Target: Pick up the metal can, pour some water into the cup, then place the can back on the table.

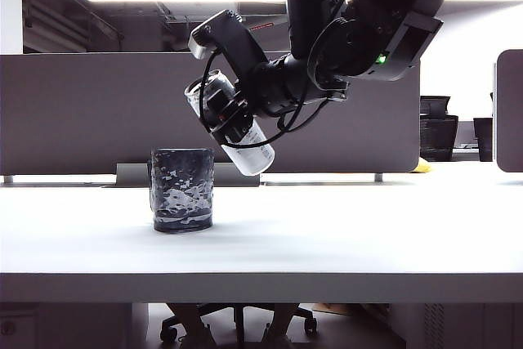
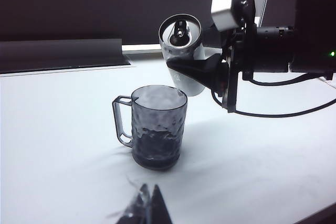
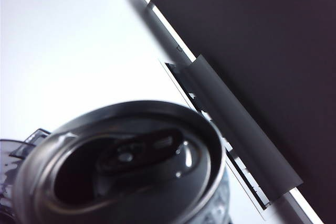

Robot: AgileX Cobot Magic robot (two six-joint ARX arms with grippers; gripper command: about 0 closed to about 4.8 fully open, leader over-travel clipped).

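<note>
Metal can (image 1: 231, 124) is off the table, tilted, top end up and toward the left of the exterior view, base lower right. It hangs just beside and above the cup (image 1: 181, 190), base near the cup's rim level, not touching it. Opened top with tab shows in the left wrist view (image 2: 180, 31) and fills the right wrist view (image 3: 123, 169). No stream visible.

Right gripper (image 1: 237, 120) is clamped around the can's mid-body, fingers (image 2: 197, 66) on either side of it; arm comes in from the upper right of the exterior view.

Cup stands upright on the table (image 1: 343, 234), dark dimpled wall; left wrist view shows a handle on its side (image 2: 122, 121) and dark contents low inside. A corner of it shows next to the can in the right wrist view (image 3: 13, 153).

Left gripper (image 2: 147, 208): only dark tips at the frame edge, close together, nothing between them, well above the table, well short of the cup.

Grey partition panel (image 1: 82, 112) runs behind the table.
</note>
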